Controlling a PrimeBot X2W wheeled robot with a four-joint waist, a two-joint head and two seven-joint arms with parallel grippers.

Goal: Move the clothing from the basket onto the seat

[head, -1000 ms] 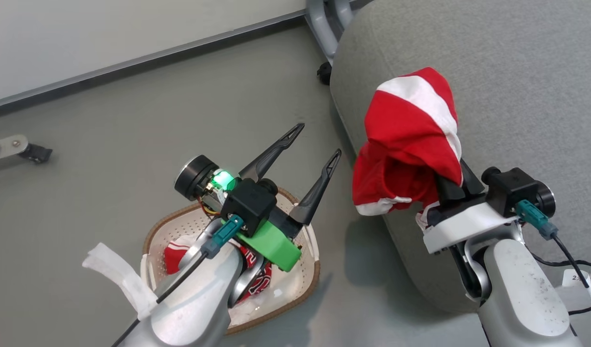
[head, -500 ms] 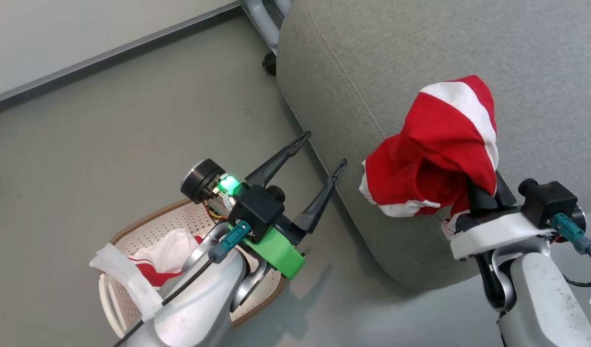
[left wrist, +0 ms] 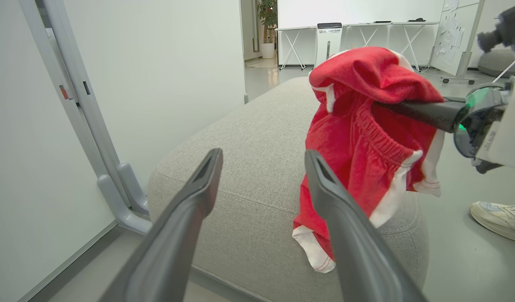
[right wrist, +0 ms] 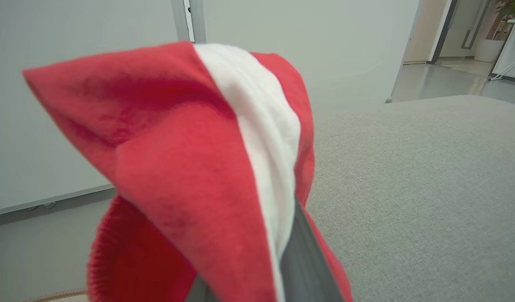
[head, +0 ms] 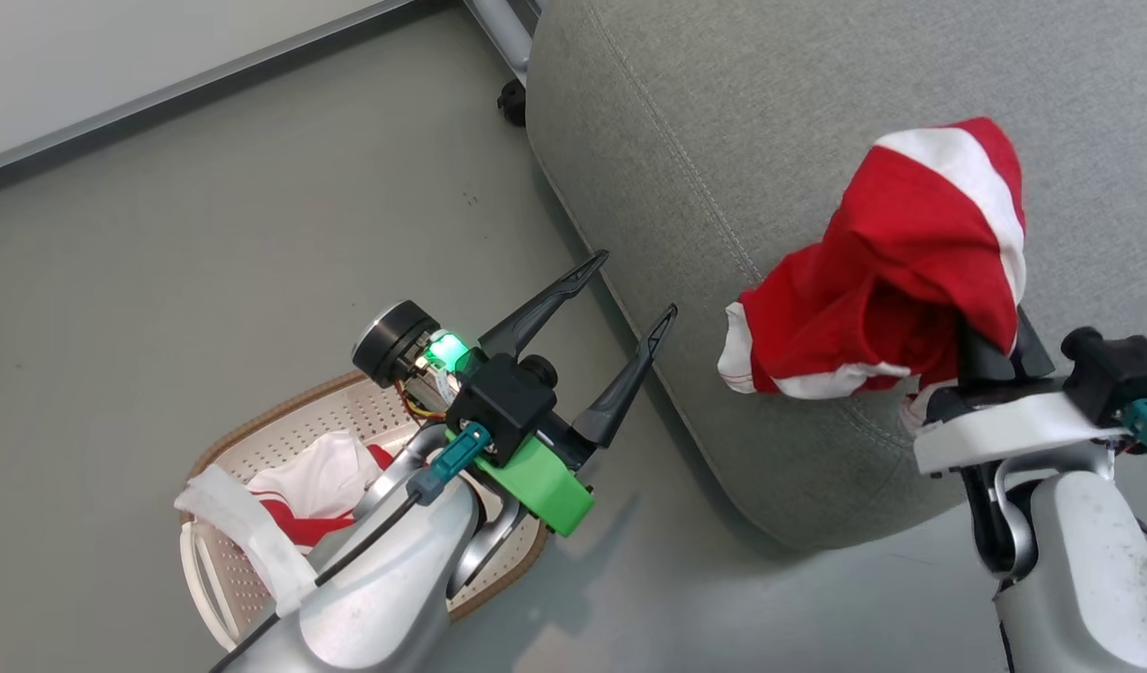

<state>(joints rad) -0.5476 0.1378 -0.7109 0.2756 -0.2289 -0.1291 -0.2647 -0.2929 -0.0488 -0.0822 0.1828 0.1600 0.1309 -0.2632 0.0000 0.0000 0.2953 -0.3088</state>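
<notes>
My right gripper is shut on the striped red-and-white garment, which drapes over its fingers and hides their tips. The garment hangs over the near corner of the grey seat; its hem dangles beside the cushion's edge in the left wrist view. My left gripper stands open and holds nothing, just left of the seat's edge. Below it, on the floor, sits the cream basket. The second red-and-white garment lies inside, partly hidden by my left forearm.
A grey metal frame leg with a black caster stands at the seat's far corner. The frame foot lies by the white wall. A person's pale shoe rests on the floor beyond the seat.
The head view has swung toward the seat. My right gripper has carried the striped garment from the cushion's left edge to further over its corner. The left gripper stays open.
</notes>
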